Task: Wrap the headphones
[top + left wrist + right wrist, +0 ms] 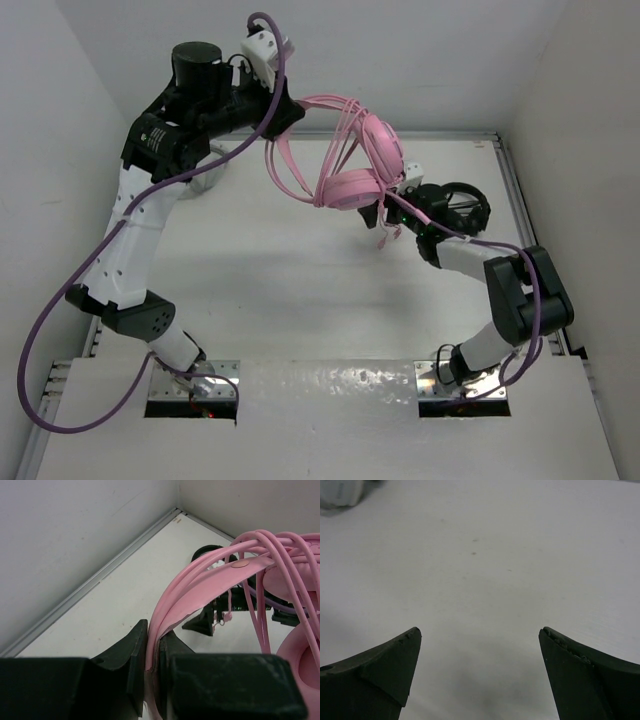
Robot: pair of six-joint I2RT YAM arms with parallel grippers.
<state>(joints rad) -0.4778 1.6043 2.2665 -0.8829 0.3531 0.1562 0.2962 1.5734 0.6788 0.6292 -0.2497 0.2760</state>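
Left fingers (125,662) are pinching the headband (200,577); right fingers (385,670) are standing spread, empty, just lower right of the headphones (360,165).

light bright, even overhead | shadows soft on table (300,290) | fingers (375,675) slightly blurred

- Setting: a robotics lab test cell.
- Plain white walls (50,150) box in a white tabletop (300,300) on three sides.
- Aluminium rail (515,200) runs along the tabletop edge.
- Left arm (130,240) and right arm (520,290) stand on metal base plates (195,385) at the near edge.
- Purple cable (60,310) loops beside the left arm.
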